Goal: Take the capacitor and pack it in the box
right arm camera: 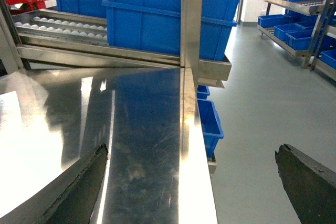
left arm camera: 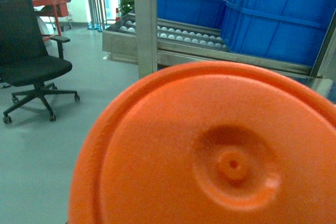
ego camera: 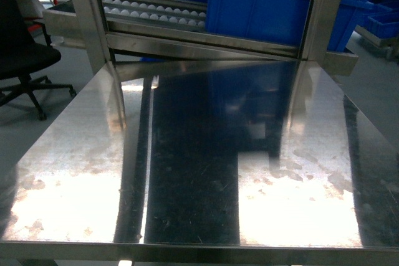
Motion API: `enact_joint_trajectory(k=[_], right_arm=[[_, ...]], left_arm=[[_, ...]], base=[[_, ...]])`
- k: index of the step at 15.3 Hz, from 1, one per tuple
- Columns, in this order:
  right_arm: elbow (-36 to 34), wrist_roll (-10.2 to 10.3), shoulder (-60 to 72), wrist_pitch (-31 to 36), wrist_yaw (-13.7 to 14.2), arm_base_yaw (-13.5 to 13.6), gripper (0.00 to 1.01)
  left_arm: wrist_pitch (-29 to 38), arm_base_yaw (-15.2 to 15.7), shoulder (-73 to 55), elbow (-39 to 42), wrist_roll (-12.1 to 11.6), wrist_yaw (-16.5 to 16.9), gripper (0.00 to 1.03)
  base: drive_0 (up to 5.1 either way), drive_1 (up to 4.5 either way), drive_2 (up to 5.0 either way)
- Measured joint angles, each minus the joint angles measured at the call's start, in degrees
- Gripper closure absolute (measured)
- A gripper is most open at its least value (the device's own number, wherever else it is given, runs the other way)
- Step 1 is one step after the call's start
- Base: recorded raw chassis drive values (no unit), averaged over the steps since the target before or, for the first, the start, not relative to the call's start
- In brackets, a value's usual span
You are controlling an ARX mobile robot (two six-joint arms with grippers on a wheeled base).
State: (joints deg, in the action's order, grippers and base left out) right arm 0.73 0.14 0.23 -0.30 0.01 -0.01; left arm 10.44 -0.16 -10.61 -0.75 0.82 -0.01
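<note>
The stainless steel desk [ego camera: 187, 172] is bare of the pink box and the capacitor, and blue plastic bins [ego camera: 262, 4] sit on the roller rack [ego camera: 156, 12] behind it. The right gripper [right arm camera: 194, 182] is released, its dark fingers [right arm camera: 79, 187] spread wide over the desk's right edge. An orange disc [left arm camera: 210, 150] fills the left wrist view, held in the left gripper; a black office chair [left arm camera: 31, 56] stands on the floor.

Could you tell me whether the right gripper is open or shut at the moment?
Open: the right gripper shows its dark fingers spread wide apart, nothing between them.
</note>
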Motion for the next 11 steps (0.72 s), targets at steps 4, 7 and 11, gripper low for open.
enact_joint_trajectory(k=[4,7,11], right_arm=[[0.0,0.0,0.0,0.0,0.0,0.0,0.03],[0.0,0.0,0.0,0.0,0.0,0.0,0.03],[0.0,0.0,0.0,0.0,0.0,0.0,0.03]], left_arm=[[-9.7,0.0,10.0,-0.3,0.0,-0.1,0.6],[-10.6,0.0,10.0,0.0,0.0,0.0,0.6],[-10.8,0.0,10.0,0.0,0.0,0.0,0.6]], base=[[0.0,0.0,0.0],[0.0,0.0,0.0],[0.0,0.0,0.0]])
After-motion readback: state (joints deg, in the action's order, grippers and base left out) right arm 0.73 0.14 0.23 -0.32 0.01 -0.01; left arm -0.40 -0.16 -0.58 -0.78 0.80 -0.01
